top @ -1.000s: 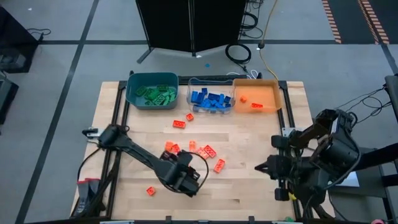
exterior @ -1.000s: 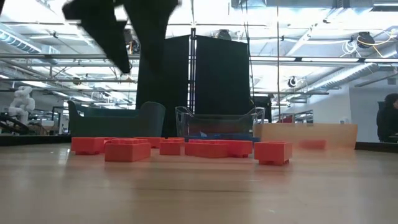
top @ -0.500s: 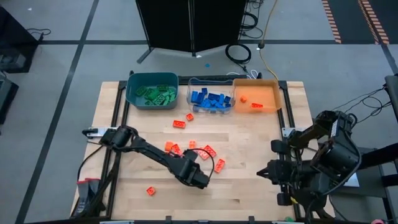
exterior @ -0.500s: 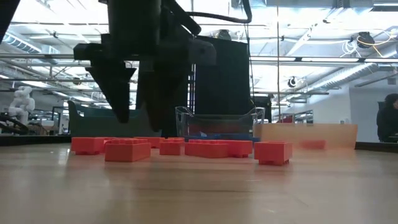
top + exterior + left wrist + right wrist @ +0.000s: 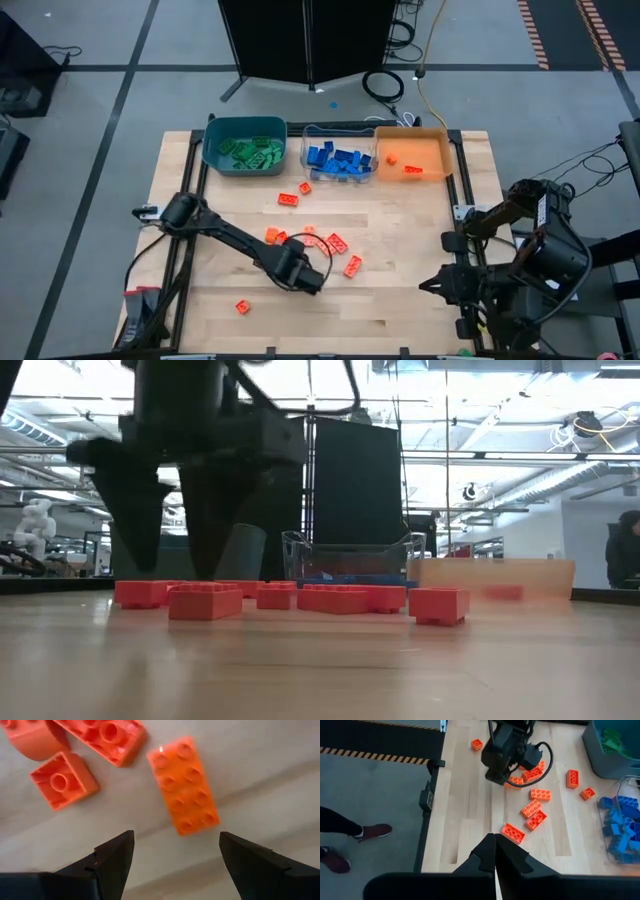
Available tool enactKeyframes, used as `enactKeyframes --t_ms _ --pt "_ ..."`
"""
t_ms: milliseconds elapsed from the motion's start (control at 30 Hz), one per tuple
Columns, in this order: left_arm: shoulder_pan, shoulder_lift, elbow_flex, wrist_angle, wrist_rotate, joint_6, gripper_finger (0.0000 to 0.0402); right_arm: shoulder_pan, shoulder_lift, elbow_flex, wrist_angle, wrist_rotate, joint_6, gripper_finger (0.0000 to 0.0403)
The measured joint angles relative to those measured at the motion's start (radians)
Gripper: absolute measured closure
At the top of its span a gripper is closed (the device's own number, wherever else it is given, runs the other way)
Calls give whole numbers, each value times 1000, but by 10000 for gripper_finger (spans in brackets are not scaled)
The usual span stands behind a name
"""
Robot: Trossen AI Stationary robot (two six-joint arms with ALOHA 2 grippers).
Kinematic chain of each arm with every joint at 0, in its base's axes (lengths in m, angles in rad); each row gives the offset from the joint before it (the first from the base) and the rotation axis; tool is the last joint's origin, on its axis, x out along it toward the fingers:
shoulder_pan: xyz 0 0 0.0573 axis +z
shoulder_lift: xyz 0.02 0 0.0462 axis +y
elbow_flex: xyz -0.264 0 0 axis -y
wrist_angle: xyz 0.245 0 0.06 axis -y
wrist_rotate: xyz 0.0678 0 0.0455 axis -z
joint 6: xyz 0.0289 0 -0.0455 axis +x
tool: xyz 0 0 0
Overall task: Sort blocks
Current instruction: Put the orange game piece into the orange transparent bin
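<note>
Several orange-red blocks [image 5: 336,243] lie loose on the table's middle; the low view shows them as a row [image 5: 205,601]. Green blocks lie in the teal bin [image 5: 243,146], blue ones in the clear bin [image 5: 338,158], two orange-red ones in the orange bin [image 5: 412,155]. My left gripper [image 5: 298,272] is open and empty, pointing down just above the table at the near side of the loose blocks. In the left wrist view its gripper [image 5: 172,857] has a flat eight-stud block [image 5: 183,785] ahead of it, untouched. My right gripper [image 5: 495,851] is shut and empty at the table's right edge.
One orange-red block [image 5: 243,307] lies alone near the table's near left. Two more [image 5: 288,199] lie just in front of the bins. Bare wood spreads across the near right of the table [image 5: 400,310]. A person's shoes [image 5: 350,832] show on the floor beside the table.
My left gripper has come down from well above the table to just over it, first swinging toward the table's right, then back left and a little farther, to the near side of the loose blocks. My right gripper has drawn slightly toward the near edge.
</note>
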Motion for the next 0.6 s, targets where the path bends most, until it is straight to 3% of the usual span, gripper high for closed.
enactKeyframes --t_ms 267,600 --pt "27 -96 -122 154 -82 -178 103 4 0 0 -1 3 -6 403" --pt "70 -31 -124 200 -57 -148 103 4 0 0 0 4 4 403"
